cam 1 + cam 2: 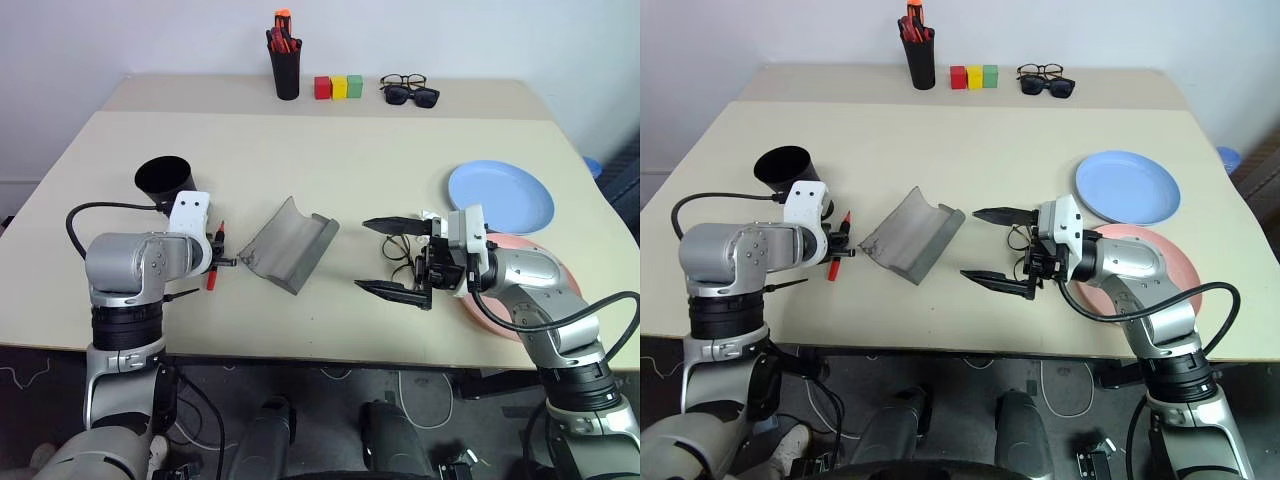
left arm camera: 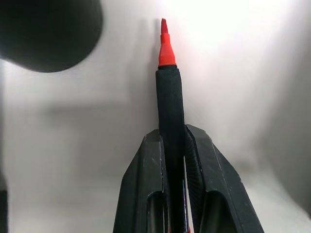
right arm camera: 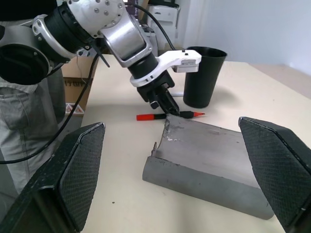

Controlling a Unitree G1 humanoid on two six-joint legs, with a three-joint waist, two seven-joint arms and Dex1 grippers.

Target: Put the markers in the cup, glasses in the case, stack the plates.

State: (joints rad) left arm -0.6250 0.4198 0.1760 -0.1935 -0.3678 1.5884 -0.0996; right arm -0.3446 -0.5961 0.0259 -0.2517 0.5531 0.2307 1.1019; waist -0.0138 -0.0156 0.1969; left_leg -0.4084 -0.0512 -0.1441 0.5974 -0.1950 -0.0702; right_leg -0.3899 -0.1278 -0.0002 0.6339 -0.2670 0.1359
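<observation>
On a beige bench (image 1: pixel 330 160), the left gripper (image 3: pixel 167 108) has its fingers clamped on the red marker (image 1: pixel 214 257), which lies just beside the black cup (image 1: pixel 164 180) and has yet to go in. The white marker cannot be made out. The grey case (image 1: pixel 290 243) lies open mid-bench with nothing in it, while the wire-rimmed glasses (image 1: pixel 398 258) rest on the bench under the right gripper (image 1: pixel 398 258), whose fingers stand spread wide and hold nothing. The light blue plate (image 1: pixel 500 196) and the salmon pink plate (image 1: pixel 560 275) sit side by side, unstacked. By this showing, none of the 3 jobs is finished; only the first marker is in hand.
</observation>
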